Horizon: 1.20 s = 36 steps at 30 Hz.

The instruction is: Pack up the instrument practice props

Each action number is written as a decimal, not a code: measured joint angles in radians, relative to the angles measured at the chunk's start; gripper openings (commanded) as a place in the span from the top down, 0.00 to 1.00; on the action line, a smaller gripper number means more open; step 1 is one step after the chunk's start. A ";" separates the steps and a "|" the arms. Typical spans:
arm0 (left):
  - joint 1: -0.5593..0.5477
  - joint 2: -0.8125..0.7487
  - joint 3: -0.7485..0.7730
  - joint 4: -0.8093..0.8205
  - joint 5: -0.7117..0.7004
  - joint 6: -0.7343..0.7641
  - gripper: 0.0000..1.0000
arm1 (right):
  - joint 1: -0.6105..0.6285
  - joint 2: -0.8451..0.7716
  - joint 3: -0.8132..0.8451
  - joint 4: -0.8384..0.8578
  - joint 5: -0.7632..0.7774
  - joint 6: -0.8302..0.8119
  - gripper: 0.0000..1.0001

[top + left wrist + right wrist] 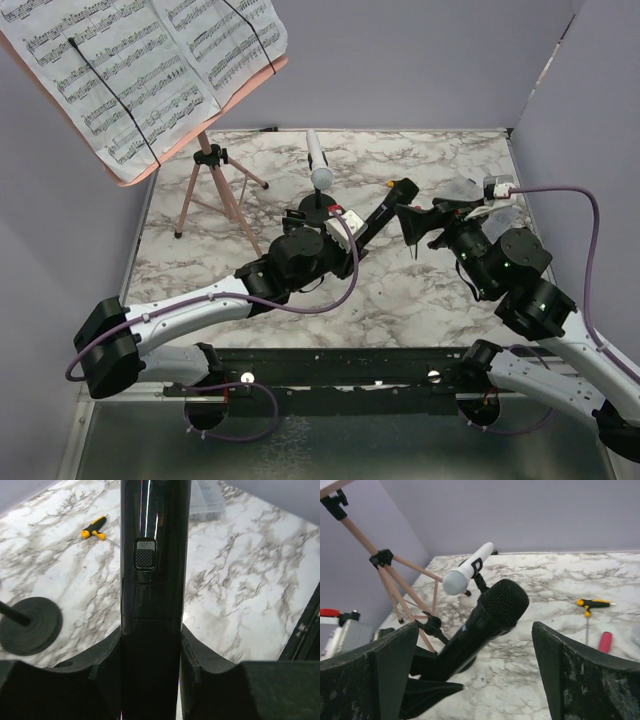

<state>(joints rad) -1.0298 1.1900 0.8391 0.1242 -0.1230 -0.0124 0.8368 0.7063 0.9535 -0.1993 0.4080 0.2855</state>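
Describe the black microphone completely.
The black microphone is a glossy, plastic-looking stick with a round mesh head and a ribbed slide switch marked OFF. The left hand clamps its lower body, holding it tilted above the marble table, head up toward the open right hand, which does not touch it.

From above and behind the arm bases (215, 390), looks down over the marble table (400, 290). From the left gripper (150, 650), peers close along the black microphone (155, 580) between its fingers. From the right gripper (475, 630), faces that same microphone's head, just ahead.
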 measured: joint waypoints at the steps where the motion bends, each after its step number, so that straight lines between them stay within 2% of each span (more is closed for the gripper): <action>1: 0.000 0.017 0.000 0.024 -0.002 -0.029 1.00 | 0.000 0.000 -0.016 0.029 0.006 0.028 0.04; 7: 0.000 0.111 0.014 0.137 -0.002 -0.182 1.00 | 0.000 0.016 -0.119 0.142 0.027 0.178 0.13; 16: 0.000 0.154 0.025 0.268 -0.007 -0.335 1.00 | 0.000 0.042 -0.212 0.213 0.105 0.354 0.19; 27: 0.000 0.187 0.030 0.317 0.008 -0.409 1.00 | 0.000 0.120 -0.236 0.322 0.138 0.388 0.33; 34: 0.000 0.190 0.030 0.325 0.033 -0.425 1.00 | 0.000 0.161 -0.236 0.364 0.164 0.370 0.37; 36: 0.000 0.190 0.029 0.332 0.040 -0.429 1.00 | 0.000 0.174 -0.236 0.366 0.168 0.368 0.45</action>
<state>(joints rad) -1.0298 1.3804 0.8680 0.4557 -0.0830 -0.4412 0.8364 0.8803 0.7177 0.1665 0.5762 0.6537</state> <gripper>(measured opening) 0.407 0.633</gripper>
